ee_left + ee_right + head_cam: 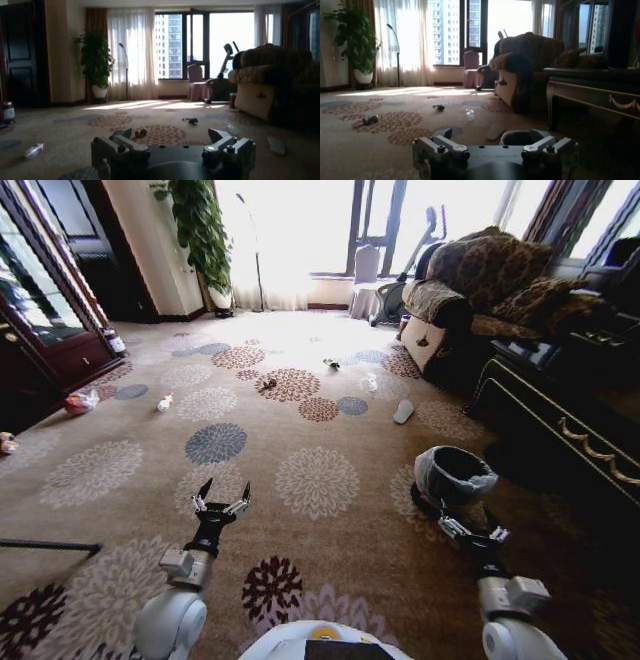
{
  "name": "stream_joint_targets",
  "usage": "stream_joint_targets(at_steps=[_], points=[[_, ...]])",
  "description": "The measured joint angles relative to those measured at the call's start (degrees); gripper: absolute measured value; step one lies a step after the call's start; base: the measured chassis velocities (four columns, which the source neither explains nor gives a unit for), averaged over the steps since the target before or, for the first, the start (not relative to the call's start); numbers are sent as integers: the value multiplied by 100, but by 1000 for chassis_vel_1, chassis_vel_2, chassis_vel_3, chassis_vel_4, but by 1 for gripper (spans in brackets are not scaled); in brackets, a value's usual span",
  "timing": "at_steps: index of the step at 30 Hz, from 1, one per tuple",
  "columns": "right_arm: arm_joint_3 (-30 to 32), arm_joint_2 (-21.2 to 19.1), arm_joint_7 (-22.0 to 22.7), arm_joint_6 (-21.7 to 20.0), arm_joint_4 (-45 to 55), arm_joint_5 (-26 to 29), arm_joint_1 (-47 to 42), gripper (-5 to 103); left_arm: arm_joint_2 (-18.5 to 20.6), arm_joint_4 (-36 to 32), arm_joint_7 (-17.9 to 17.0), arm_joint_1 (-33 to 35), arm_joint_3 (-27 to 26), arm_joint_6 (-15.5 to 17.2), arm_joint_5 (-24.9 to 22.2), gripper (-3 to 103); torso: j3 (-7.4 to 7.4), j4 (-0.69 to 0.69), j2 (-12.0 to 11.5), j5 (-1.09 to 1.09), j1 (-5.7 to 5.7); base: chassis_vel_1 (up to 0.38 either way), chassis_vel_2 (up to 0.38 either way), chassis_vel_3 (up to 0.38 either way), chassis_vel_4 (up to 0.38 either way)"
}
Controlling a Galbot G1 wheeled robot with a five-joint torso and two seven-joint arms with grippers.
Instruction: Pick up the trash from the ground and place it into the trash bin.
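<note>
Trash lies scattered on the flowered carpet: a red-and-white bag (80, 402) at far left, a small orange-topped bottle (165, 402) (35, 150), a dark piece (269, 384) (140, 132) (370, 120), a green wrapper (331, 364) (190, 120) (439, 107) and a clear bottle (371, 382) (470, 114). The bag-lined trash bin (455, 475) (516, 137) stands just ahead of my right gripper (470, 530) (492, 135), which is open and holds nothing. My left gripper (222, 500) (172, 135) hangs open low over the carpet, far short of the litter.
A white slipper (403, 412) (276, 145) lies near the armchair (470, 290). A dark low table (560, 420) runs along the right, a cabinet (40, 330) along the left. A potted plant (200, 230) stands by the far windows. Open carpet lies ahead.
</note>
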Motion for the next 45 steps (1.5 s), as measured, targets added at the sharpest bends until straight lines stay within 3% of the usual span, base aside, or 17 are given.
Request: stream_joint_targets(at_steps=[21, 36, 45], points=[[53, 45, 28, 41, -33, 5, -55, 100, -3, -45, -50, 60, 44, 66, 247, 100, 0, 0, 0, 0, 0, -2, -3, -2, -2], [84, 47, -57, 69, -127, 11, -48, 100, -3, 40, -103, -4, 77, -55, 133, 100, 0, -3, 0, 0, 0, -82, -84, -83, -79], [48, 44, -83, 61, -180, 9, -40, 100, -4, 72, -56, 37, 76, -129, 26, 100, -1, 1, 0, 0, 0, -23, -2, 9, -24]])
